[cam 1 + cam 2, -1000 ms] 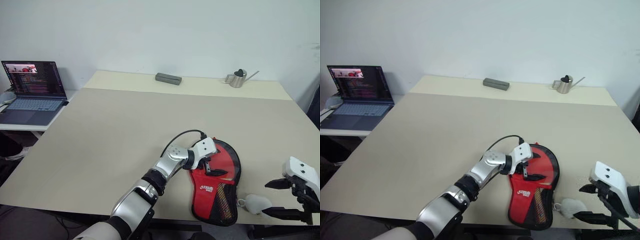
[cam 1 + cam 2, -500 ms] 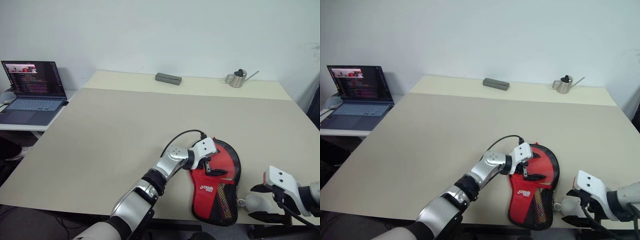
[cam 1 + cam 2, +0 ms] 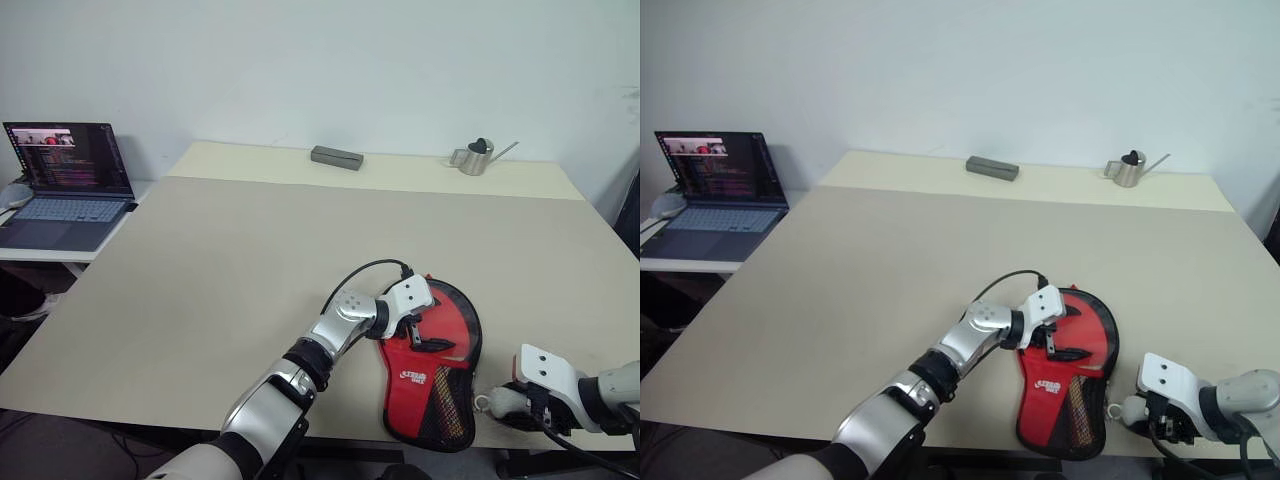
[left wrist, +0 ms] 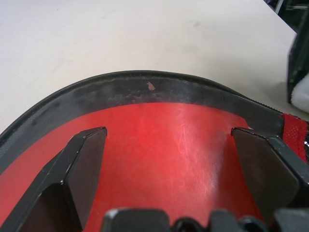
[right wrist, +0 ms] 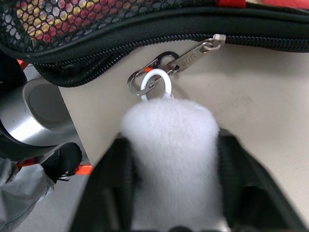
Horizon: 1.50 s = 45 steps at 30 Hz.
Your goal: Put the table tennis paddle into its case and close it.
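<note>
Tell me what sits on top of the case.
The open left gripper rests on the red panel of the case. Whether the paddle lies inside cannot be seen; the case covers it.

case [image 3: 432, 375]: soft black cloth edging, and the red panel is looking smooth with a slight sheen and fine scratches
mesh pocket [image 5: 72, 21]: open black netting
zipper pull [image 5: 200, 50]: shiny metal, clipped to a metal ring
white charm [image 5: 171, 159]: looking fluffy and matt
table [image 3: 250, 250]: showing a smooth, matt beige top
watering can [image 3: 477, 157]: gleaming like brushed metal
</note>
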{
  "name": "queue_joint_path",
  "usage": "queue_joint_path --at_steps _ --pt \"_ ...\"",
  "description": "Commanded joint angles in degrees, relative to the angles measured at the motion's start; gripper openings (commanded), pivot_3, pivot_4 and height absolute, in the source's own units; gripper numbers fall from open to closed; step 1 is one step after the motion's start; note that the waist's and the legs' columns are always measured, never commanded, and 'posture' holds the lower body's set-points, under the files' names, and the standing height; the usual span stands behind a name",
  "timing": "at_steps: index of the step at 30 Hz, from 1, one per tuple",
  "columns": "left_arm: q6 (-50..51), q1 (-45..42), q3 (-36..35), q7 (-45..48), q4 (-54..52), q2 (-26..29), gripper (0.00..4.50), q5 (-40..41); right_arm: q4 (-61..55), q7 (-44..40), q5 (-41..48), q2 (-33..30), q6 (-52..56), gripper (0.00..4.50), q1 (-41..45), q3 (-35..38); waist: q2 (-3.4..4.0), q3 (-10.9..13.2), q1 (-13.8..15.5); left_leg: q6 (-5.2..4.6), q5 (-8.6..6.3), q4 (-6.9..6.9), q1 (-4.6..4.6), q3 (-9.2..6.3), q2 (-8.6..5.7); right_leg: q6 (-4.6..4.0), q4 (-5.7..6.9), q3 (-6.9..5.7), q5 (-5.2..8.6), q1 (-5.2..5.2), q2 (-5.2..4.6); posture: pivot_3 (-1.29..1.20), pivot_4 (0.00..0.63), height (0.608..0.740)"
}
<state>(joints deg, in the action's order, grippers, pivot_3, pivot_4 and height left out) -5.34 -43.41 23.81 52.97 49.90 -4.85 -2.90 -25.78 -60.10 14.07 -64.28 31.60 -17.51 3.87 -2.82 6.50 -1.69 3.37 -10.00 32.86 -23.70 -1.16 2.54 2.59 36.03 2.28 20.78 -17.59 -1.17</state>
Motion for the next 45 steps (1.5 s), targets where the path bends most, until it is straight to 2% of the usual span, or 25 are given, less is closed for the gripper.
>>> queue_joint_path --at_steps 1,3,5,12,23,37,45 --pt "6.60 6.03 3.41 -0.89 11.83 3.84 4.50 -6.07 -1.78 0.03 -0.06 -0.10 -0.41 0.95 -0.68 1.97 0.00 0.00 0.00 0.00 0.00 0.00 0.00 0.00 0.00 0.00 0.00 0.00 0.00 0.00 0.00 0.00 0.150 0.740" --pt "6.60 5.98 3.66 -0.72 11.91 3.90 4.50 -6.29 -2.30 0.00 -0.27 -0.35 -0.47 0.54 -1.75 2.20 -0.01 0.00 0.00 0.00 0.00 0.00 0.01 0.00 0.00 0.00 0.00 0.00 0.00 0.01 0.00 0.00 0.150 0.740" --pt "6.68 5.90 3.81 -0.52 12.01 3.99 4.50 -6.43 -3.04 -0.21 -0.05 -0.46 -0.19 0.32 -2.64 2.60 -0.01 -0.01 0.00 0.00 0.00 0.00 0.02 0.00 0.00 0.00 0.00 -0.01 0.00 0.02 0.00 0.00 0.150 0.740" --pt "6.70 6.29 4.48 -0.12 12.08 4.02 4.50 -6.93 -7.39 -3.66 2.88 -1.76 2.15 0.28 -8.15 6.58 -0.02 -0.04 0.04 0.02 -0.01 0.00 0.06 -0.04 0.00 -0.02 0.00 -0.04 0.01 0.08 0.00 0.00 0.150 0.740" --pt "6.91 6.92 4.60 -0.16 11.67 4.27 4.50 -7.09 -10.89 -9.48 1.98 -3.69 0.26 0.28 -17.58 12.87 -0.04 -0.06 0.00 0.12 -0.08 0.00 0.30 -0.10 0.04 -0.29 0.00 -0.03 0.17 0.31 -0.08 0.00 0.150 0.740" --pt "7.31 7.57 4.66 -0.28 11.15 4.30 4.50 -6.98 -18.94 -10.09 -5.14 -5.37 -6.86 0.25 -24.86 4.84 -0.12 -0.11 0.05 0.18 -0.12 0.00 0.32 -0.19 0.05 -0.36 -0.01 -0.06 0.22 0.38 -0.06 0.00 0.150 0.740" --pt "7.49 7.68 4.60 -0.45 11.11 4.16 4.50 -6.93 -18.96 -11.85 -9.53 -7.06 -13.82 0.24 -28.33 3.46 -0.23 -0.21 0.10 0.28 -0.19 -0.01 0.34 -0.24 0.06 -0.49 -0.01 -0.10 0.31 0.42 -0.04 0.00 0.150 0.740"
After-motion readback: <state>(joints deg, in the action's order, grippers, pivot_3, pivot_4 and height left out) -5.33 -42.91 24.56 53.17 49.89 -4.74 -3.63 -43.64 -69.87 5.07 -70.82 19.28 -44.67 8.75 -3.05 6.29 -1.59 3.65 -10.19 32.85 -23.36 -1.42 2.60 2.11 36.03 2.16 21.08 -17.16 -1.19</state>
